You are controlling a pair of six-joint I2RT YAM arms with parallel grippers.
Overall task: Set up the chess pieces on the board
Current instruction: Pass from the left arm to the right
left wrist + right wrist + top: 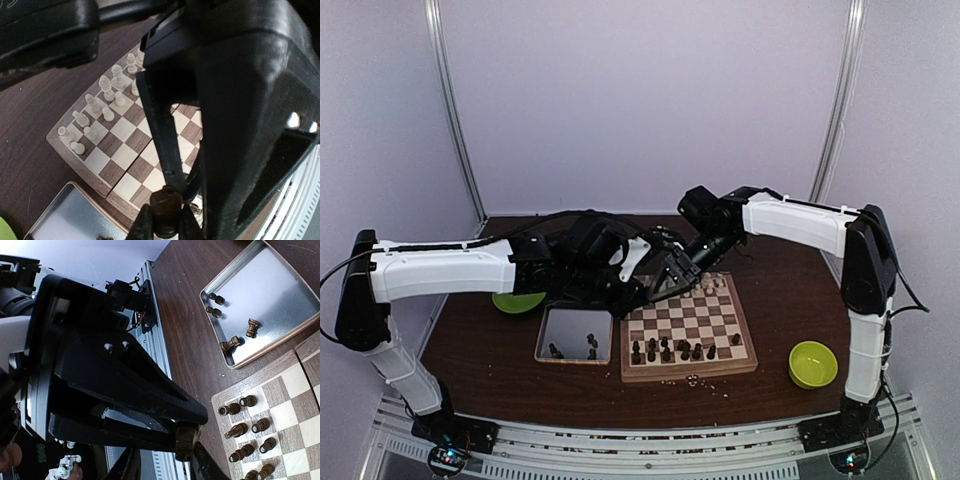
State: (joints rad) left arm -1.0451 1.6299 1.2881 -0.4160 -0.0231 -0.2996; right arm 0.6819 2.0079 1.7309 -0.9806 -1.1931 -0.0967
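A: So, left claw [165,226]?
B: Clamped on one dark piece [166,202], held up in the air, off the squares.
A: & the right claw [164,456]?
B: Jaws apart, one finger each side of that same piece, tip to tip w/ the left claw. Can't tell if either finger touches it.
A: Where's that vs. the board [692,322]?
B: Top view: approx. over its far-left corner.
A: Other dark pieces [665,350]?
B: Most stand on the two near rows; four sit in the tray [270,290], just beside the board's left edge. The pale pieces [105,95] stand on the far rows.
A: Else on the counter [480,350]?
B: A green bowl [813,363] right of the board, a second bowl [518,301] partly behind the left arm [440,268].
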